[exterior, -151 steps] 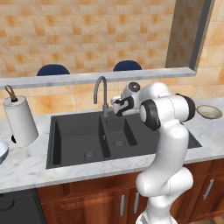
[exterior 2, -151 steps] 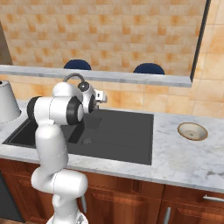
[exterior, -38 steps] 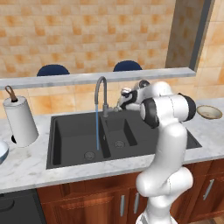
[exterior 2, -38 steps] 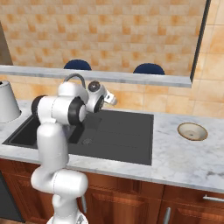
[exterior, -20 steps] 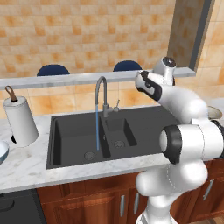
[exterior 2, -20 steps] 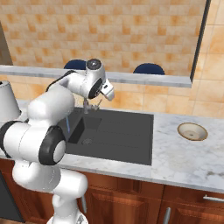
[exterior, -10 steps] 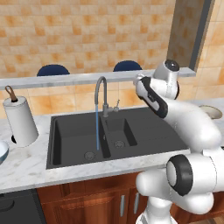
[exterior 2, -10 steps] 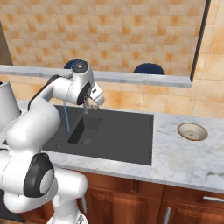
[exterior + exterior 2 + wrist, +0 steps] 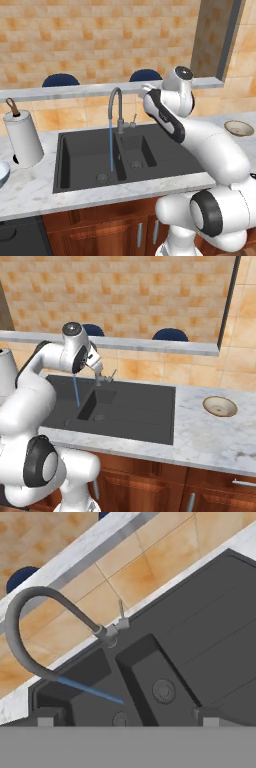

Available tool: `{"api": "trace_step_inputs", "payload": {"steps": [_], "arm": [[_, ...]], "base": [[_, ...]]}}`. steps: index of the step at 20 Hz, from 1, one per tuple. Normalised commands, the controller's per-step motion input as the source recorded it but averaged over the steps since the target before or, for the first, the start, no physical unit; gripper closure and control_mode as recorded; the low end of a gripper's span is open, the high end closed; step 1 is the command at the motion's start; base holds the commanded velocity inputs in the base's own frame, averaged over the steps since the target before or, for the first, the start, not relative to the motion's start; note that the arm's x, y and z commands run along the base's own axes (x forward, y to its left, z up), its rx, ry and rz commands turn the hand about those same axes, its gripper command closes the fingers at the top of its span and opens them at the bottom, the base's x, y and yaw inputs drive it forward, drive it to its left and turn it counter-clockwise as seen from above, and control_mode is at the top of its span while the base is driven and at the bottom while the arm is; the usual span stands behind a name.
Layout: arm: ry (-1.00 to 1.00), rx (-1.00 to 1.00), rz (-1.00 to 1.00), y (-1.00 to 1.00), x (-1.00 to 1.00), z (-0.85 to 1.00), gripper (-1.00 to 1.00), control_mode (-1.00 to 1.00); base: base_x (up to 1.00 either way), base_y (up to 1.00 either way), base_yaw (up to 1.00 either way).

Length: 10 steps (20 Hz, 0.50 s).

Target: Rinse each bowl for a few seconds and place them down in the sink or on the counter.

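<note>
Water runs from the tap; both bowls wait on the counter.

The gripper (image 9: 125,716), jaws spread and empty, hangs above the sink (image 9: 165,162), right of the tap (image 9: 116,107). The tan bowl (image 9: 239,128) sits far right of the sink, the pale blue bowl (image 9: 2,173) far left, neither under the stream (image 9: 111,149) yet.

White paper towel roll (image 9: 22,137), two dark blue chair tops (image 9: 61,80), orange tiled wall (image 9: 100,40)

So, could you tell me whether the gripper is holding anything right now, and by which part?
Nothing is held: the gripper is open and empty above the sink, its fingertips wide apart.
</note>
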Motion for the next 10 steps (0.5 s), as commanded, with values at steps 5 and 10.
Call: {"api": "trace_step_inputs", "payload": {"steps": [5,10], "arm": [[0.08,0.0,0.07,0.63,-0.09,0.11,-1.0,-1.0],[0.08,0.01,0.06,0.56,-0.1,0.0,-1.0,-1.0]], "base": [[0.0,0.0,0.0],[0.0,0.0,0.0]]}}
